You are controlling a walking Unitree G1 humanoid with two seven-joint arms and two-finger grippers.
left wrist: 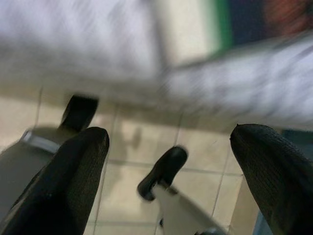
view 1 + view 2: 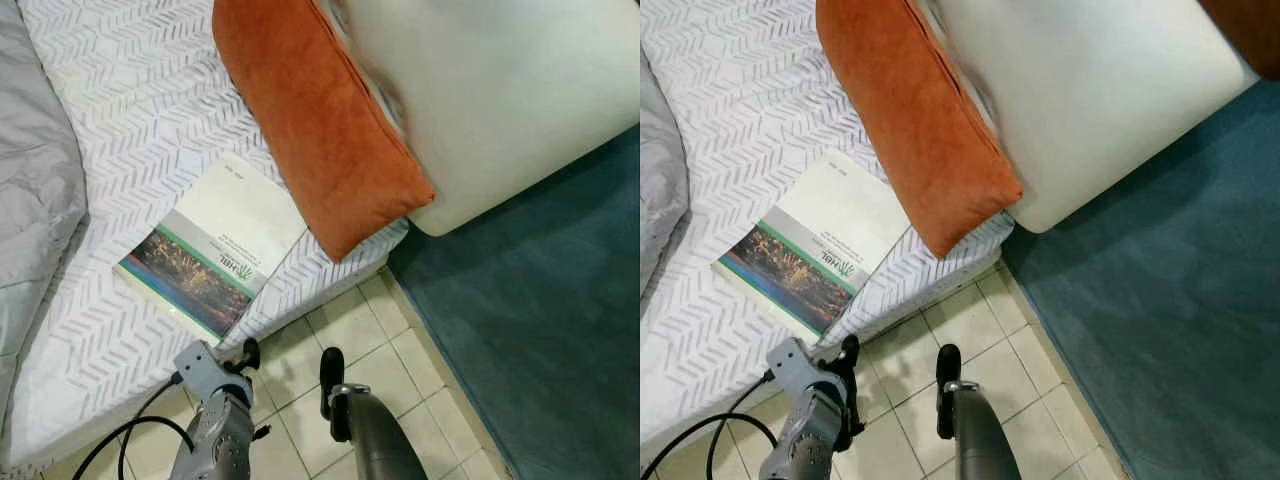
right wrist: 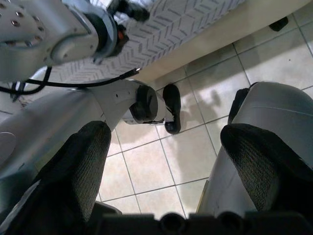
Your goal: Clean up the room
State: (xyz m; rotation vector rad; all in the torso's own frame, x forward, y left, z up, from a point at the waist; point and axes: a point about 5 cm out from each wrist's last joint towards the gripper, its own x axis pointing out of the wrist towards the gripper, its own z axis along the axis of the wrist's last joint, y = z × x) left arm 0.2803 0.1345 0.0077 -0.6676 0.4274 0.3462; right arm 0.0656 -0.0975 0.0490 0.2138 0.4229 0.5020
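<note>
- The bed (image 2: 130, 90) with its white patterned cover fills the upper left of the frame.
- The orange cushion (image 2: 320, 130) leans at top centre.
- The book (image 2: 215, 245) lies flat near the bed's edge, centre left.
- Our left gripper (image 1: 168, 161) and right gripper (image 3: 161, 161) are both spread wide and empty, the left low in the frame over the tiles, the right out of the frame.
- We should probably approach the book from its near edge.

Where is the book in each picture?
Left eye view: book lies on the bed's white sheet, lower left of the orange pillow.
Right eye view: same spot.
Left wrist view: blurred, top edge, green stripe.
Right wrist view: not in it.
Shared landmark: tiled floor.
</note>
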